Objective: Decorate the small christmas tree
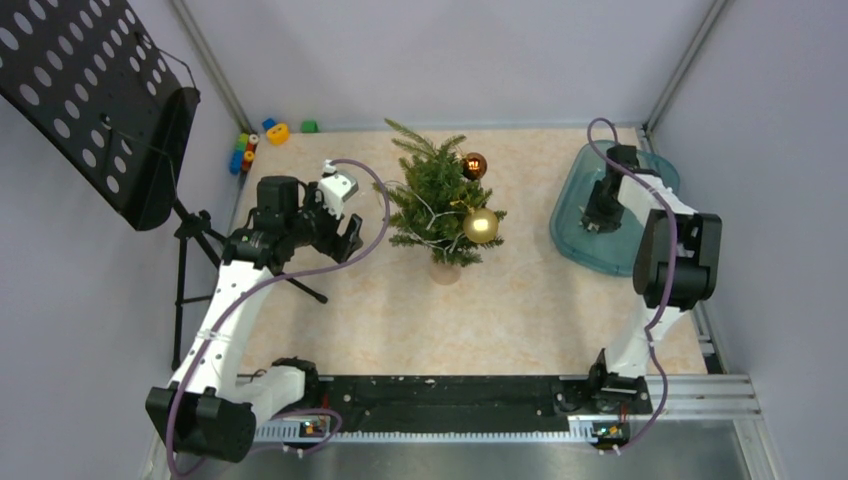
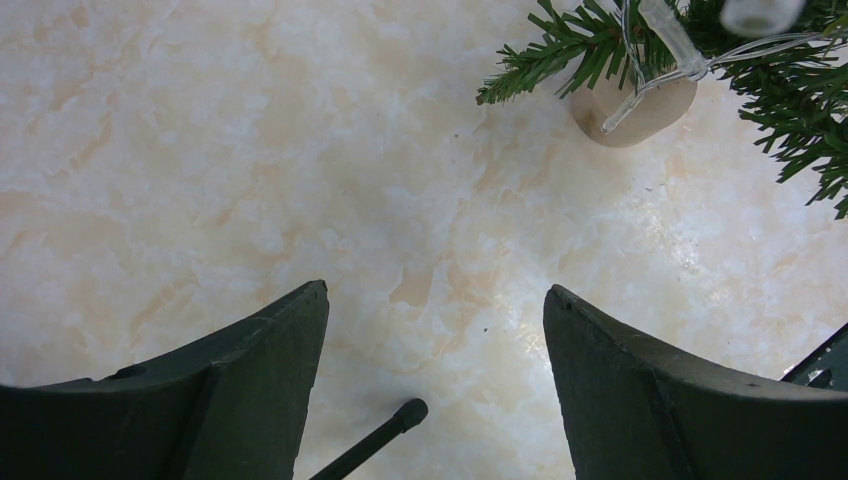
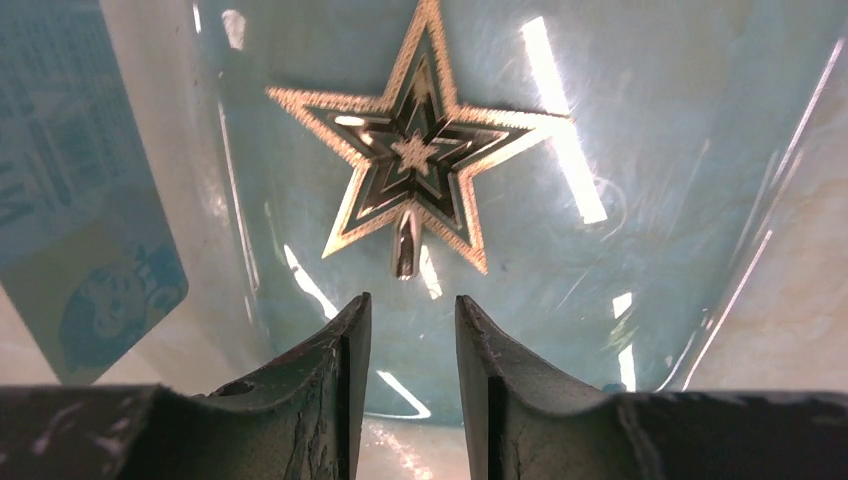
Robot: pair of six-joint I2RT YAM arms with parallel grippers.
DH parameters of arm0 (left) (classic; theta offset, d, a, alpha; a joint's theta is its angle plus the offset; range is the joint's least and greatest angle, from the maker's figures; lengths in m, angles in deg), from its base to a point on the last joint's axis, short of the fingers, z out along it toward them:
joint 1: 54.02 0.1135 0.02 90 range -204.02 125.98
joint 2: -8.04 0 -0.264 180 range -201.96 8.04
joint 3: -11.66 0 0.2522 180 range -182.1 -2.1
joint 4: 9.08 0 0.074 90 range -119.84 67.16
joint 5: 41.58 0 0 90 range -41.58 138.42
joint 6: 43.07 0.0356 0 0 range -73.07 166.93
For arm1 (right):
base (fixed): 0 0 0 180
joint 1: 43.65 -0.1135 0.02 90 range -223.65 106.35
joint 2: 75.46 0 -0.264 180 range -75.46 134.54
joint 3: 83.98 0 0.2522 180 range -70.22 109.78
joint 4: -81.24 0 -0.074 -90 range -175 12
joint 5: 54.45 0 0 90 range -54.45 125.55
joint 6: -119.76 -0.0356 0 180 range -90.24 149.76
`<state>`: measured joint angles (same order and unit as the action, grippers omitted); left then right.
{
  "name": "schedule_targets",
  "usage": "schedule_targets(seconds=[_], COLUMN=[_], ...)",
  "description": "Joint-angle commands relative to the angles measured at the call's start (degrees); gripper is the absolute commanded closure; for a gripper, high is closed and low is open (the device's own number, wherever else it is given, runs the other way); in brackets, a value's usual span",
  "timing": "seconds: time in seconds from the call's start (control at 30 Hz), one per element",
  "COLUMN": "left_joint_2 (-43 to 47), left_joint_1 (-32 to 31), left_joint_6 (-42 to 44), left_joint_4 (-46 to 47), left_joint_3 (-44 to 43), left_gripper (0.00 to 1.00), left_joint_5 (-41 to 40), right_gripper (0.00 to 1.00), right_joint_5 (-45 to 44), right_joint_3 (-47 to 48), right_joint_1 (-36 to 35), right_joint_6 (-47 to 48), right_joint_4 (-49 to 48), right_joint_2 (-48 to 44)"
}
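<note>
So the part that matters right now is the gold glitter star topper (image 3: 415,150) with its cut-out nested outlines. It's lying flat on the floor of the translucent teal plastic tray (image 1: 580,245), just ahead of the right gripper (image 3: 410,320). Its little mounting peg points straight back at the fingertips, pretty much in line with the gap. The dark rubbery fingers there are only slightly apart with nothing between them, so I'd say it needs to drop down and reach forward a touch to pinch that peg end. The small christmas tree (image 1: 437,205) stands upright mid-table on its pale round wooden base, well apart from the tray and off to that arm's left. It's a dark bristly fir already wearing a shiny gold bauble (image 1: 481,226), a bronze bauble (image 1: 474,165) and a string of clear lights (image 2: 665,35). The left gripper (image 2: 435,290) is actually the nearer one to the tree, hovering over the glossy cream marble-look table (image 2: 200,150) with its jaws spread wide and empty. The star belongs to the right arm though, and the tip of the tree looks bare.
</note>
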<state>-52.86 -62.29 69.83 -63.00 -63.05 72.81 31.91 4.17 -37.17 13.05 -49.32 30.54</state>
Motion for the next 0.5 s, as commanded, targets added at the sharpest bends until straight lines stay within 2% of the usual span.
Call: schedule_targets(seconds=[0.0, 0.27, 0.47], left_joint_2=[0.3, 0.2, 0.0], left_joint_1=[-0.1, -0.1, -0.1], left_joint_6=[0.7, 0.9, 1.0], left_joint_4=[2.2, 2.3, 2.3], left_joint_3=[0.0, 0.1, 0.2], left_gripper=[0.17, 0.17, 0.17], left_joint_5=[0.1, 0.1, 0.3], right_gripper=[0.64, 0.67, 0.68], right_joint_5=[-5.0, -1.3, -3.3], right_joint_3=[3.9, 5.5, 5.4], right_joint_1=[-0.2, -0.3, -0.5], right_joint_6=[-1.1, -2.3, -2.2], right_joint_4=[1.2, 0.5, 0.5], right_joint_2=[2.2, 5.0, 5.8])
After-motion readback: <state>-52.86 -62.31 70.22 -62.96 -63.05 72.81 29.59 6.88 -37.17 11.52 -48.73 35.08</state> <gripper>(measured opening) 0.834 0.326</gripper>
